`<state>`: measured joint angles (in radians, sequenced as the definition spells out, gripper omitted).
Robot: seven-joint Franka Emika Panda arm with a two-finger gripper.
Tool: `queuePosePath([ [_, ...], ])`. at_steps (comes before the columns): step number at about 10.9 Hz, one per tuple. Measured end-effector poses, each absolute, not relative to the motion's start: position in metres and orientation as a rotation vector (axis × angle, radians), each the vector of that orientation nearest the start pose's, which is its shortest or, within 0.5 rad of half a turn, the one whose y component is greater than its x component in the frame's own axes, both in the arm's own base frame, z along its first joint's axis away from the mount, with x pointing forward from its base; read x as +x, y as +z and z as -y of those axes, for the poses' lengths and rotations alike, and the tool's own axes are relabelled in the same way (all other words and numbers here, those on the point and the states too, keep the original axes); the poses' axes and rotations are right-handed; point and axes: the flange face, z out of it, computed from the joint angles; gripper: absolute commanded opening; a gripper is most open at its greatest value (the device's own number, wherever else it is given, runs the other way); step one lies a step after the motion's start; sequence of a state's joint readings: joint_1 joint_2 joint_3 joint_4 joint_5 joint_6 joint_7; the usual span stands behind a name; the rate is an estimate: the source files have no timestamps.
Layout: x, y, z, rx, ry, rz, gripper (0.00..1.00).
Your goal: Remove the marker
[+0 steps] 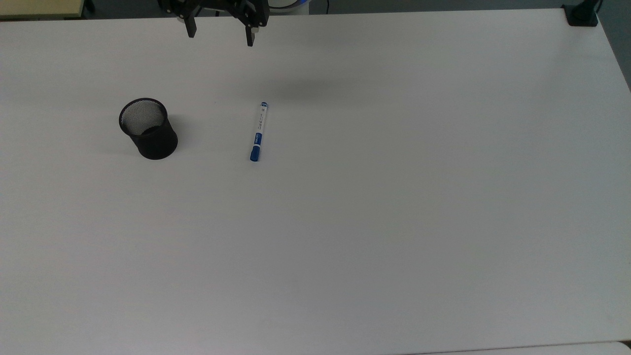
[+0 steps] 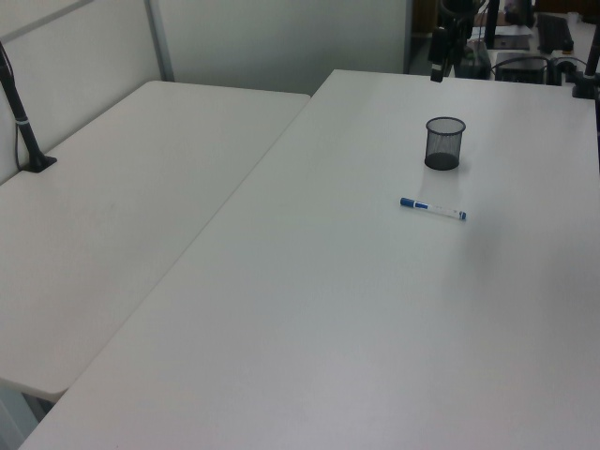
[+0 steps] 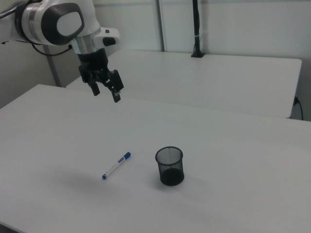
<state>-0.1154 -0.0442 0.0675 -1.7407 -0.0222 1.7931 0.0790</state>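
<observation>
The marker (image 1: 258,132), white with a blue cap, lies flat on the white table (image 1: 394,197), to the right of the black mesh cup (image 1: 148,128) in the top view. It also lies on the table as the marker (image 2: 432,209) in the left view and the marker (image 3: 116,165) in the right view. My gripper (image 1: 219,33) hangs open and empty high above the table near its far edge, well apart from the marker; in the right view the gripper (image 3: 106,91) is up and to the left of the marker. The cup (image 3: 169,166) stands upright and looks empty.
A second white table (image 2: 112,206) adjoins on the left view's left. A black clamp post (image 1: 581,14) sits at the top view's far right corner. A black pole (image 3: 196,29) stands behind in the right view.
</observation>
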Motion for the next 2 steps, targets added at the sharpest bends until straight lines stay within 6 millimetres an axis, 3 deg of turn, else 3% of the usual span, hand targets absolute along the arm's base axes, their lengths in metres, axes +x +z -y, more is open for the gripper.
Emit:
queuePosePath([
  [2, 0.5570, 0.5880, 0.0286, -3.158, -0.153, -0.169, 1.00],
])
